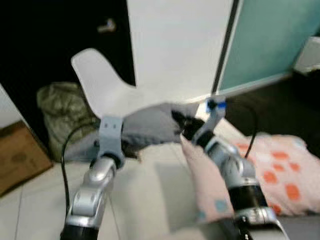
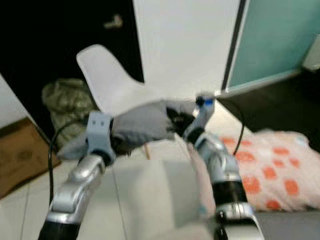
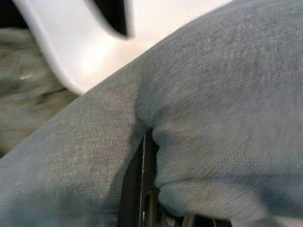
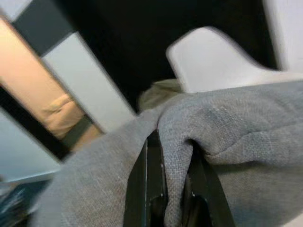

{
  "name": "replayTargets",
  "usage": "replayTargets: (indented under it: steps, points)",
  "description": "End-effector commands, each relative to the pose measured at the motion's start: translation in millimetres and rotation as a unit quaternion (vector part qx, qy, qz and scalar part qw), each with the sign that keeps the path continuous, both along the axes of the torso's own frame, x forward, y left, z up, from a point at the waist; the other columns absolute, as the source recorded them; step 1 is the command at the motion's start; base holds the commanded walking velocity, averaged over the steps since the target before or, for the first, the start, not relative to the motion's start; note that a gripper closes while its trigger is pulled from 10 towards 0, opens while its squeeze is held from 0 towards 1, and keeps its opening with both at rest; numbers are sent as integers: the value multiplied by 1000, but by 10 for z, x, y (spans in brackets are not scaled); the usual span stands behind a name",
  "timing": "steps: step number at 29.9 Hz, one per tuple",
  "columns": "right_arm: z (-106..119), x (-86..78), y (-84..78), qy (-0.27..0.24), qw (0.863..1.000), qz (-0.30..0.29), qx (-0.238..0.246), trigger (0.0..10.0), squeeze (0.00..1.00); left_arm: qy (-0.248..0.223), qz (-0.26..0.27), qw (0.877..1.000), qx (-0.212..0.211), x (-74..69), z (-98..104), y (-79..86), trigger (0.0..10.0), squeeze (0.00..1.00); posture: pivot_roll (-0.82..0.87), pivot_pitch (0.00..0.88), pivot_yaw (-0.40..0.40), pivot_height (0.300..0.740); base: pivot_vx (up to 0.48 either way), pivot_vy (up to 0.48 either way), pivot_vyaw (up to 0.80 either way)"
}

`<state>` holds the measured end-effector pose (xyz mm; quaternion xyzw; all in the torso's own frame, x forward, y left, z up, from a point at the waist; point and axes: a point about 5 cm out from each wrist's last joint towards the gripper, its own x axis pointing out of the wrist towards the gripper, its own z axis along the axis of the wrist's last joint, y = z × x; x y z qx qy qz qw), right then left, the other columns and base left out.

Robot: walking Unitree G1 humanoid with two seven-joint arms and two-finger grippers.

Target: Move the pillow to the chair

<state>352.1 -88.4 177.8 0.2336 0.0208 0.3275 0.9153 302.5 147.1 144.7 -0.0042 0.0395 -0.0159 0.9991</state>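
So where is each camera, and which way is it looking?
Left eye view: on the head, looking down and forward at the grey pillow held before the white chair; both silver arms show.
Right eye view: beside it, same scene, shifted a little.
Left wrist view: on the left arm, looking along the left tool into pillow fabric.
Right wrist view: on the right arm, looking along the right tool, which pinches a pillow fold.
Shared: all four show pillow and chair.

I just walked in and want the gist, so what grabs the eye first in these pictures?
A grey pillow hangs in mid-air between the left gripper and the right gripper, both pinching its fabric. Right behind it stands a white chair. A pink pillow with orange patches lies lower on the robot's right.
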Motion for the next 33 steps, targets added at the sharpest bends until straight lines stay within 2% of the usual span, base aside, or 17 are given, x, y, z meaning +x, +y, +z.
replayTargets:
  steps: [1,33]
  points:
    - [-91,-11,-74,16,1000,-6,-8,10000,0,-50,-10,999,-3,30,198,-54,10000,0,-185,0,21,740,480,0,0]
    - [-51,18,-81,14,1000,-22,6,10000,0,-48,-32,998,-1,58,200,-117,10000,0,-184,0,30,740,480,0,0]
